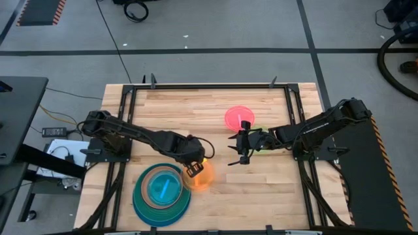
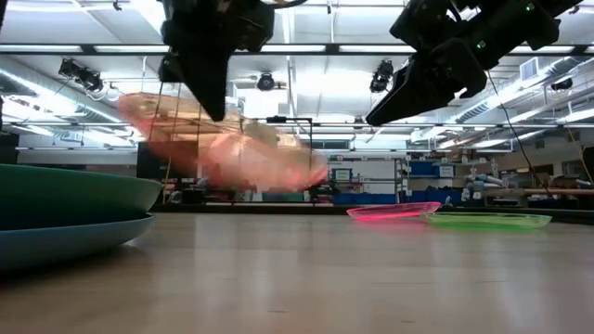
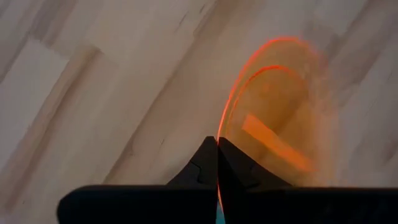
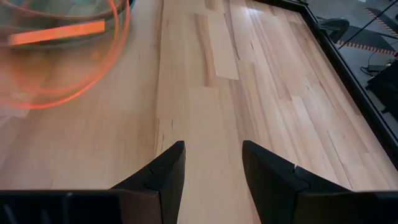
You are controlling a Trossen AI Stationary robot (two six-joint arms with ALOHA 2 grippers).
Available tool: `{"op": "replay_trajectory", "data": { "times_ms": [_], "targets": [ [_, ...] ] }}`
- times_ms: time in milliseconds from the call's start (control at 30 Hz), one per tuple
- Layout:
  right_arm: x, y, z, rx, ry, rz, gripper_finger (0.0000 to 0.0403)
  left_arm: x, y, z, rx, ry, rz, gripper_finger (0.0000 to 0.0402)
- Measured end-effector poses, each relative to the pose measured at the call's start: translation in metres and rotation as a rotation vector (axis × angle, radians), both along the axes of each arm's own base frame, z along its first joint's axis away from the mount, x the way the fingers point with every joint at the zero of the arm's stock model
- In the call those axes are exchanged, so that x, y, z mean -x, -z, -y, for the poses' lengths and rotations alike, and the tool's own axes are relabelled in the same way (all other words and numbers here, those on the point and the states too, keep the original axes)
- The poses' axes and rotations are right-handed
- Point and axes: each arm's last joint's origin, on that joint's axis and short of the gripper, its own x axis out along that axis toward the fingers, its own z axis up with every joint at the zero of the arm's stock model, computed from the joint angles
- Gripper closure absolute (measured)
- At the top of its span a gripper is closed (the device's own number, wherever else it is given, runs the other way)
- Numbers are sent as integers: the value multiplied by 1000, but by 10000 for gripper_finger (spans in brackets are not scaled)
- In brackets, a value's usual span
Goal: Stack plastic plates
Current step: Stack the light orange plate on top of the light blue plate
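Orange translucent plate (image 1: 201, 175) is hanging tilted above the wood, its rim pinched in the left gripper (image 1: 194, 171), with the plate stack (image 1: 162, 187) just beside it. Farther right, the right gripper (image 1: 238, 151) is hovering with fingers spread and empty, the pink plate (image 1: 238, 117) and green plate (image 2: 486, 221) lying near it.

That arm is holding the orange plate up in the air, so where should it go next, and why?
Probably a short carry sideways over the stack: the left gripper is shut on the orange plate's rim, lifted just beside the stack, whose top cyan plate looks similar in size.
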Motion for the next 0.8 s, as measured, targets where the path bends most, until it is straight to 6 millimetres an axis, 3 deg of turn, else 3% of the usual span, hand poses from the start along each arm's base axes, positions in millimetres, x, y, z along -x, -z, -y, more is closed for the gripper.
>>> {"op": "replay_trajectory", "data": {
  "times_ms": [267,567,800],
  "targets": [
    [0,0,0,-1,-2,-2,233,14,-30,20,0,8,-94,399],
    [0,0,0,-7,-9,-3,233,42,-33,48,-93,27,-187,399],
    [0,0,-1,-23,-19,2,233,69,-54,54,-149,-59,-121,399]
  ]
}}
